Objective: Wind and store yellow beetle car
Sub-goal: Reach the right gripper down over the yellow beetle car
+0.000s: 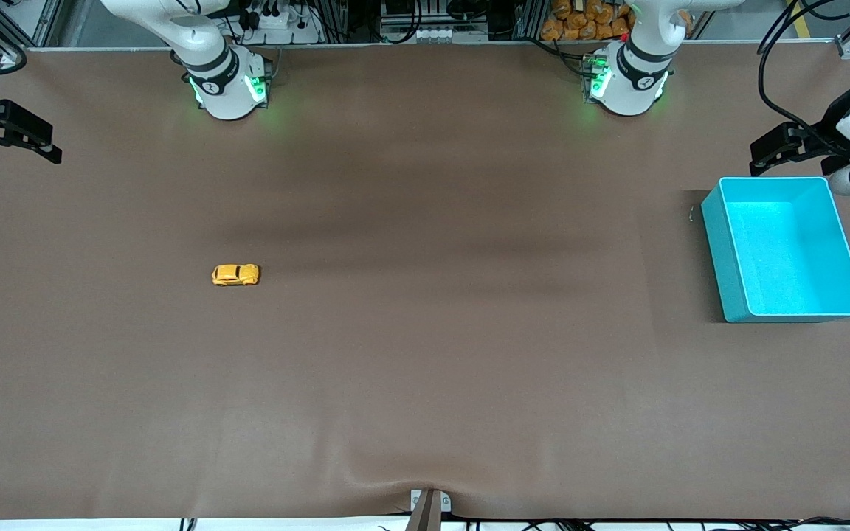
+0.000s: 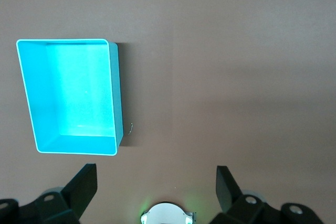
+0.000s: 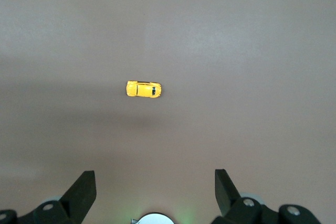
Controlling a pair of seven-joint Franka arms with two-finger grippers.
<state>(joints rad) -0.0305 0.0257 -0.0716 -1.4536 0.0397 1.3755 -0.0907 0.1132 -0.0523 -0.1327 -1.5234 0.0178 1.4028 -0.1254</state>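
The yellow beetle car (image 1: 235, 274) stands on its wheels on the brown table toward the right arm's end; it also shows in the right wrist view (image 3: 143, 89). My right gripper (image 1: 18, 151) hangs open and empty, high over that end's table edge, well away from the car; its own view shows the gripper (image 3: 155, 182) with the jaws wide apart. My left gripper (image 1: 790, 158) hangs open and empty high up and a little to the side of the turquoise bin (image 1: 724, 251). The left wrist view shows the gripper (image 2: 156, 182) and the bin (image 2: 116, 93), whose inside is bare.
The turquoise bin sits at the left arm's end of the table. The two arm bases (image 1: 227, 85) (image 1: 626, 81) stand along the table's edge farthest from the front camera. A small clamp (image 1: 429, 505) sits at the table's nearest edge.
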